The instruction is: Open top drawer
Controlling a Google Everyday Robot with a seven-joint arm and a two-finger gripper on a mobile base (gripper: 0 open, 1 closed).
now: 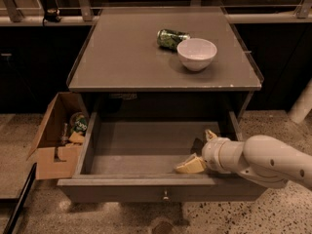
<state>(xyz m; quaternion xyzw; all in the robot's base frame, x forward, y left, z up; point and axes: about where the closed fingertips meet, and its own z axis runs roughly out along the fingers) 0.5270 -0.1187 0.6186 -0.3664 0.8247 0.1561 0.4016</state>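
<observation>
- The smooth white arm (273, 162) was cut off at the right edge.
- The gripper (200, 150) lay inside the top drawer (141, 150), spread wide, empty.
- Flat grey front, round metal knob (165, 195).

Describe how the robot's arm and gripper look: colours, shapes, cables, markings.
The arm is a smooth, rounded cream-white shell, thick and tubular, with a few small dark dots on it and a ringed collar at the wrist. The gripper, over the right front of the open top drawer, ends in two pale yellowish, wedge-shaped jaws, spread apart. No cables or lettering show.
</observation>
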